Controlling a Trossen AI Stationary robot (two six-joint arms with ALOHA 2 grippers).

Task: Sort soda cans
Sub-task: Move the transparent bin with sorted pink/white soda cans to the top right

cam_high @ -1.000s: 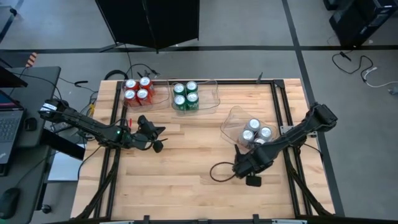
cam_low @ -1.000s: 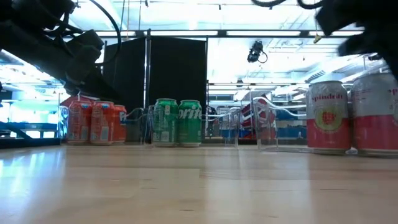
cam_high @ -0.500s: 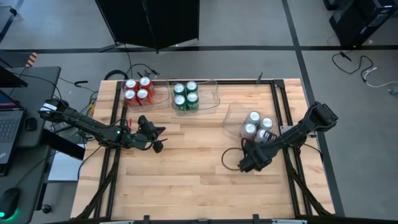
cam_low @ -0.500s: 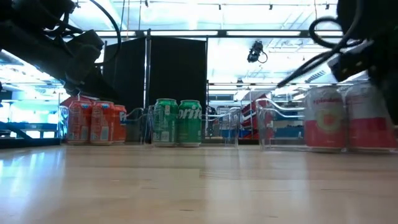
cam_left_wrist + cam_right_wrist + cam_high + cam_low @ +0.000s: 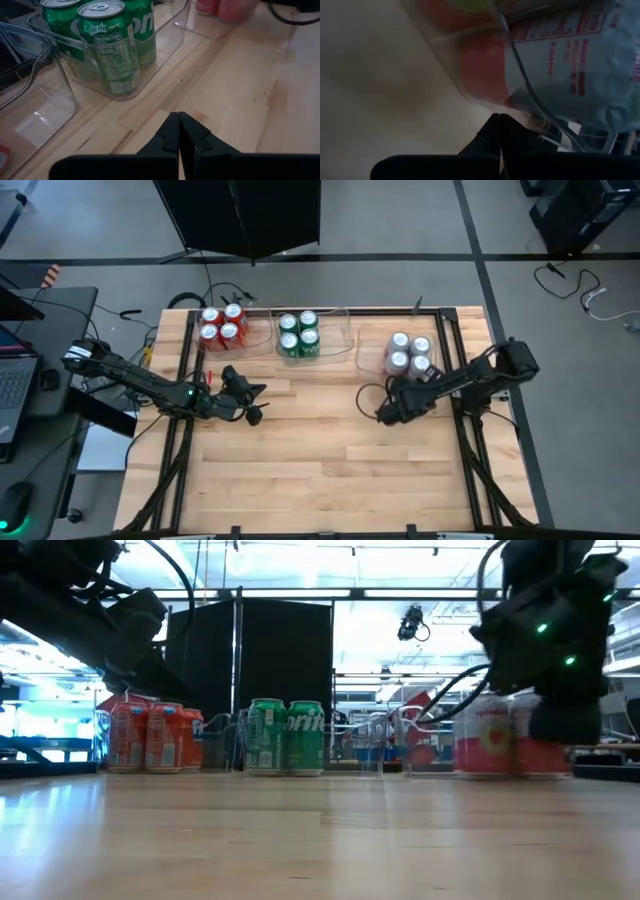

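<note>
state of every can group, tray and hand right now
red cans: four, upright, grouped at the far left of the table
green cans: four, upright, inside a clear tray
white cans: four, upright, in a clear tray at the far right
left hand: shut, empty, over bare table
right hand: shut, holding nothing, against the white cans' tray

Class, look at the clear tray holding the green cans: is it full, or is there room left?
Room left. The high view shows four green cans bunched at one end of their clear tray, whose other end holds nothing.
</note>
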